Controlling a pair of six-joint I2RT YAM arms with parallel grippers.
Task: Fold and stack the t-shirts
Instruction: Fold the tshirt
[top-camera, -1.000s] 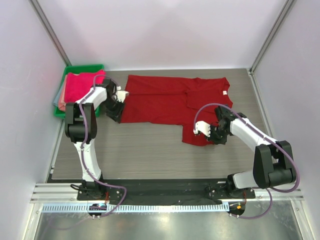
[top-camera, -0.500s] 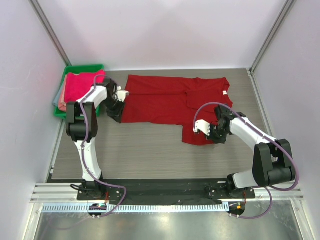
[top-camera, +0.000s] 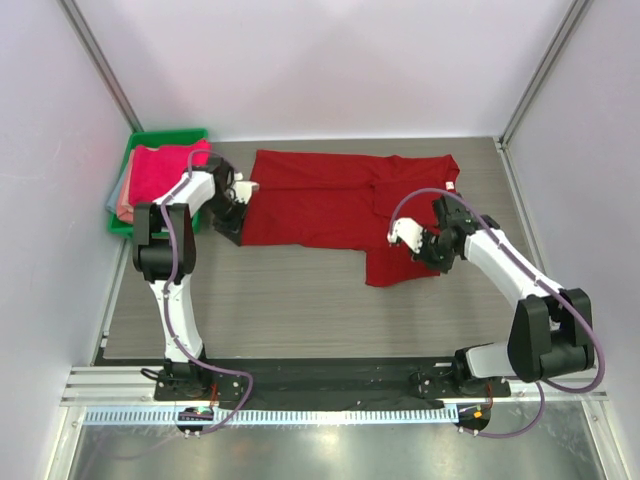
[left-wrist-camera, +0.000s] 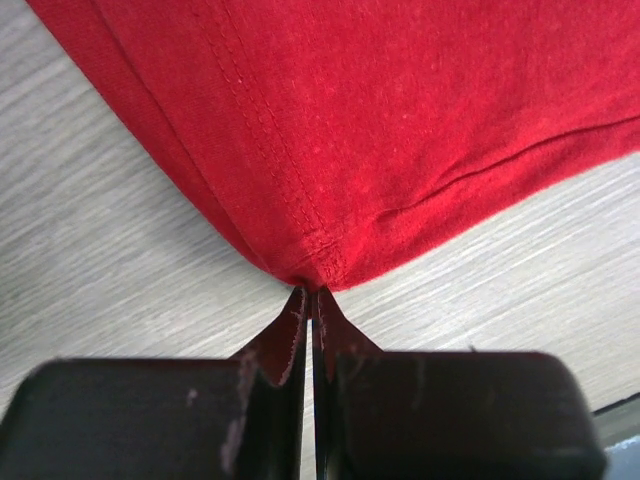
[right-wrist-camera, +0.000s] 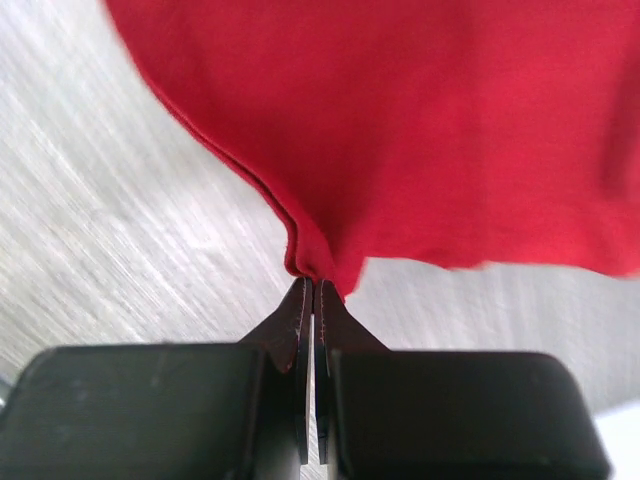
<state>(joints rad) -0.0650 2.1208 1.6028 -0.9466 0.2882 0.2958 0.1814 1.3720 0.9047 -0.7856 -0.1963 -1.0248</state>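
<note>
T-shirt of deep red cloth (top-camera: 320, 205) spread on grey wood-grain worktop (top-camera: 280, 300); left gripper (left-wrist-camera: 308, 295) pinching its hemmed corner, right gripper (right-wrist-camera: 312, 285) pinching a bunched edge.

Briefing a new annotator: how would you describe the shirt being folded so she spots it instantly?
On the wood-grain table, right of the green tray in the far-left corner, lies the deep red t-shirt. It alone is spread across the tabletop, showing a small white label; the bright pink shirt sits in the tray.

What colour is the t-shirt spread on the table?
The t-shirt is deep red; the top external view shows it best.
</note>
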